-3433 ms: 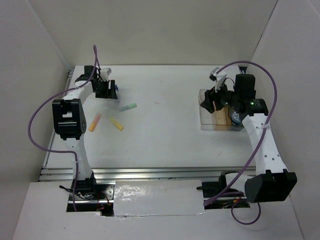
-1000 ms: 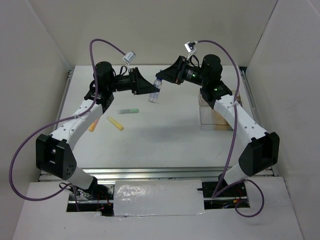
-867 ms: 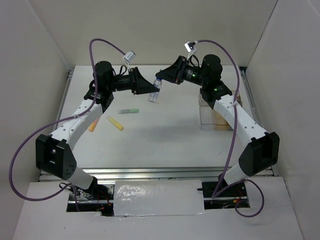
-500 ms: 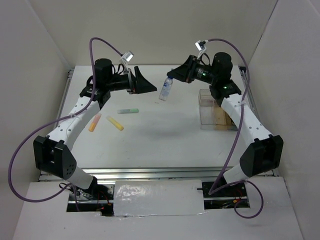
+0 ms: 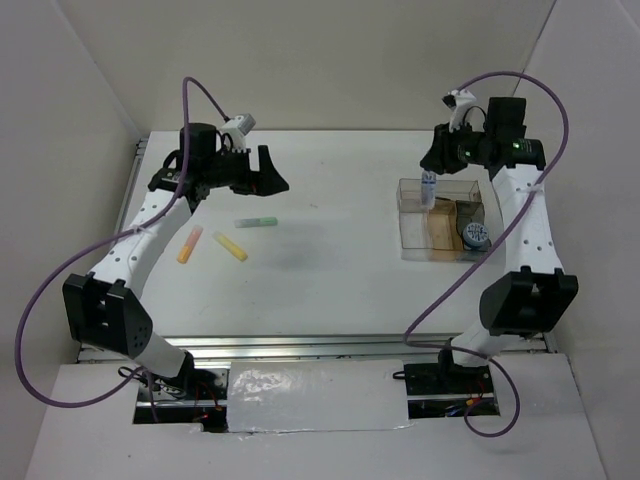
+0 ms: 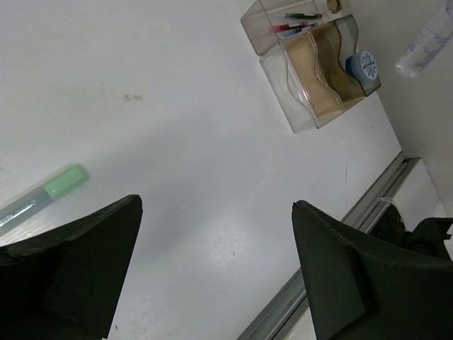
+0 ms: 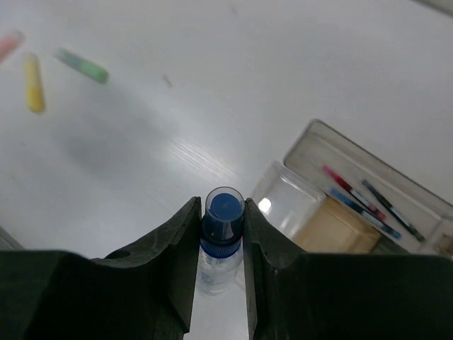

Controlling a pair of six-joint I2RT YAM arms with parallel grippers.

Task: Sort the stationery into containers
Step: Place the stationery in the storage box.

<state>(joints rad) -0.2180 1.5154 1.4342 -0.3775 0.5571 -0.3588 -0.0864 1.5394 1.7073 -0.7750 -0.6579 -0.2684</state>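
One item in transit: the clear blue-capped tube point(image 5: 428, 190). Half a second ago the right hand point(image 5: 431, 174) carried it over the far middle of the table point(image 5: 330, 290), close to the left hand point(image 5: 272, 172). Now it hangs at the left end of the clear compartment box point(image 5: 405, 240), well apart from the left hand, which has drawn back toward the left side. A second ago both hands met at the tube.

Right hand: fingers point(image 7: 182, 241) closed onto the tube just under the cap, one each side.
Left hand: spread wide, holding nothing; bare table shows between its fingers point(image 6: 99, 255) in the wrist view.

Tube look: see-through body, dark blue screw cap, round top a brighter blue.
Long axis about upright, cap up inside the grip, clear body pointing down. The right wrist view looks almost straight along its length. Lower end sits over the box's left edge; inside or just outside the wall, cannot tell.

Box: tan floor in the middle sections. Blue-white roll point(image 5: 474, 235) at the right end. Red pen point(image 7: 338, 180) and black pen point(image 7: 393, 207) lie side by side in a long narrow section.

Loose on the table, left half: green marker point(image 5: 254, 221), yellow marker point(image 5: 232, 247), orange marker point(image 5: 189, 245). Yellow and orange unmoved across the frames; green has turned slightly.
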